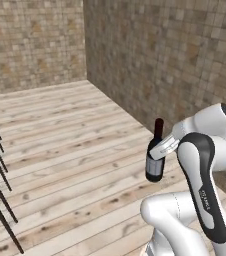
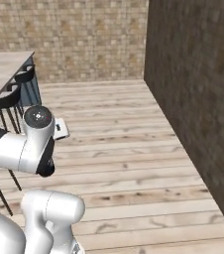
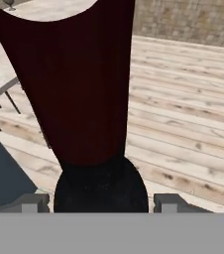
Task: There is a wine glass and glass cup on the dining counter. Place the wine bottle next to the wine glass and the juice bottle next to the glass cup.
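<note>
I am carrying the wine bottle (image 1: 155,159), upright and well clear of the wooden floor (image 1: 75,150), out in front of my own white arm. My jaws (image 3: 100,201) are closed on it near the neck: in the hand view the dark red top and the black shoulder rise right between my two finger tips (image 3: 33,202), one on each side of the glass.

I judge it to be rigid, smooth and fairly heavy for its slim build, with most of the weight hanging below my hold. That makes it liable to swing or slip if I turn quickly, and being glass it would not survive a drop onto the boards. A hold lower down, on the labelled body, would be steadier, but the present one looks square and centred.

The table (image 2: 5,69) lies off to my left, its beige slab seen in the right base view with dark stools (image 2: 12,96) along its edge. In the far corner of the hand view a small stemmed shape on the slab looks like the wine glass (image 3: 9,5). The brick wall (image 1: 175,65) runs along my right side. The bottle still has to reach that slab.
</note>
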